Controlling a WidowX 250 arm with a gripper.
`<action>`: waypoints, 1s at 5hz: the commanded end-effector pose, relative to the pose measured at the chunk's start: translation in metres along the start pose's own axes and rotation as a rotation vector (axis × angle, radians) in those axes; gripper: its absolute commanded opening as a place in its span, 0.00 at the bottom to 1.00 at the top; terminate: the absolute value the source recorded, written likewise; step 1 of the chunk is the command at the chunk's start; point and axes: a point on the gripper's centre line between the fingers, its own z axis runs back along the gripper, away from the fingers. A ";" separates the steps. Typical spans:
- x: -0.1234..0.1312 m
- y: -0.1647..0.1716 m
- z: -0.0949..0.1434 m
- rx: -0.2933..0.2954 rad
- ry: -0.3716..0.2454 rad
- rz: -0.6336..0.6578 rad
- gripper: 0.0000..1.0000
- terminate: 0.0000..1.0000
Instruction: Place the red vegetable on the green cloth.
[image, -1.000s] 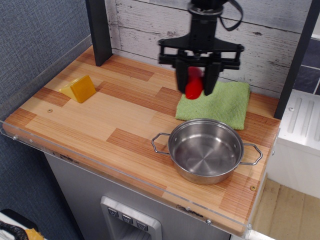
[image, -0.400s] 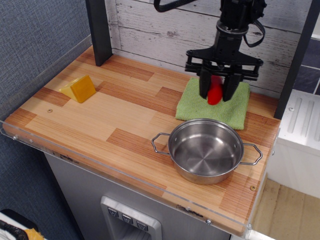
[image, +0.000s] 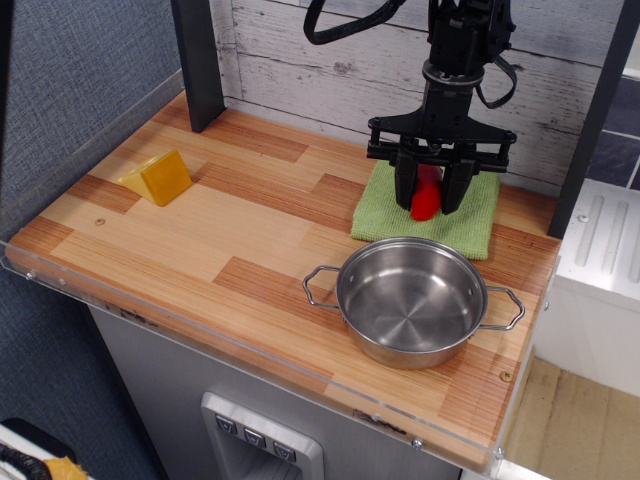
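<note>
The red vegetable (image: 426, 200) is a small glossy red pepper, held upright between my fingers. My black gripper (image: 428, 203) is shut on it, directly over the middle of the green cloth (image: 475, 215). The pepper's lower end is at or just above the cloth; I cannot tell if it touches. The light green cloth lies flat at the back right of the wooden counter, just behind the steel pot.
A steel pot (image: 410, 300) with two handles stands in front of the cloth. A yellow wedge block (image: 160, 177) lies at the left. A dark post (image: 197, 60) stands at the back left, another (image: 590, 120) at the right. The counter's front edge (image: 250, 360) has a clear lip.
My gripper carried the pepper rightward from the cloth's left edge to over its middle, then lowered slightly toward the cloth.
</note>
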 end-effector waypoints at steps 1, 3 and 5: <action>0.010 -0.001 0.017 -0.022 -0.022 0.000 1.00 0.00; 0.009 0.003 0.028 -0.017 -0.035 0.001 1.00 0.00; -0.001 0.015 0.059 0.018 -0.066 0.043 1.00 0.00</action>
